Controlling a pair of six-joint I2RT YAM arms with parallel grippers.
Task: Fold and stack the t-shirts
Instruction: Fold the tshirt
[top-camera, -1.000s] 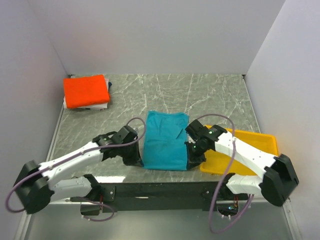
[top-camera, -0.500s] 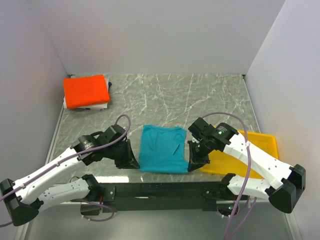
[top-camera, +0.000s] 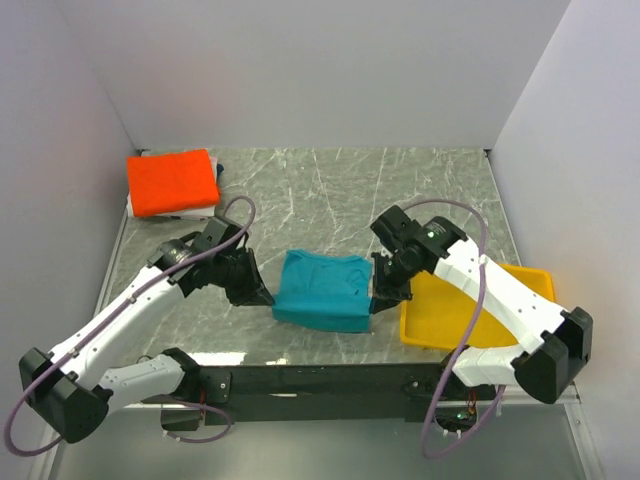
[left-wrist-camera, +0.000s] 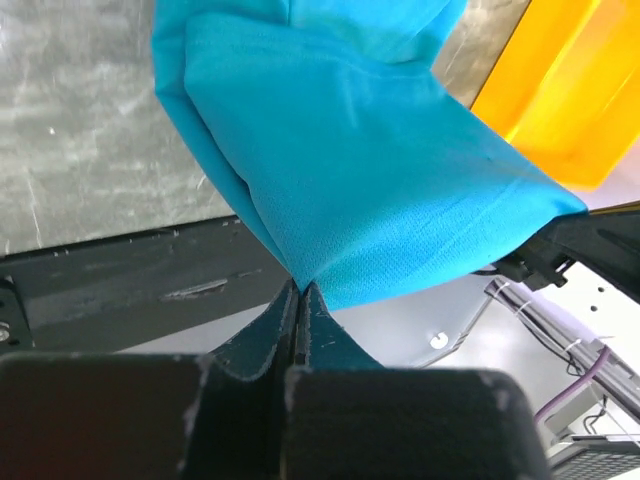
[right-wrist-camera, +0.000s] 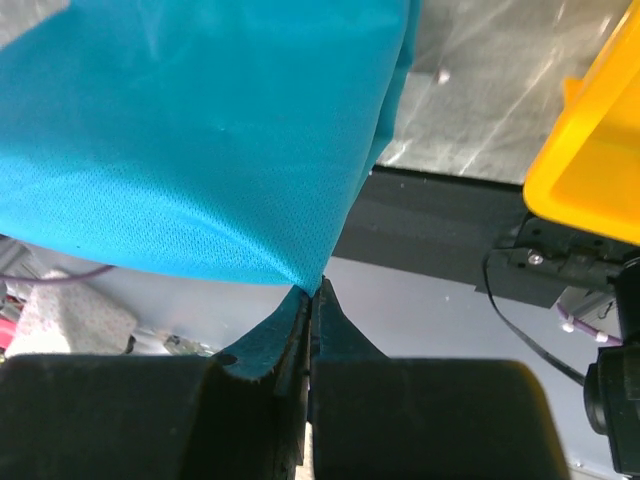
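The teal-blue t-shirt (top-camera: 322, 290) hangs doubled over between both arms, above the table's near middle. My left gripper (top-camera: 268, 298) is shut on its near left corner, and the pinched cloth (left-wrist-camera: 330, 170) fills the left wrist view. My right gripper (top-camera: 378, 300) is shut on the near right corner, where the teal cloth (right-wrist-camera: 200, 140) sags away from the closed jaws. The orange-red t-shirt (top-camera: 172, 181) lies folded on a small pile at the far left corner, away from both grippers.
A yellow tray (top-camera: 500, 310) sits at the near right, just under and behind the right arm. White and dark cloth (top-camera: 215, 175) peeks out beneath the orange-red shirt. Grey walls close in the marble table (top-camera: 330, 190) on three sides.
Both grippers have lifted the shirt's near edge and carried it away from the robot bases, so the flat teal cloth now folds over itself and looks shorter.
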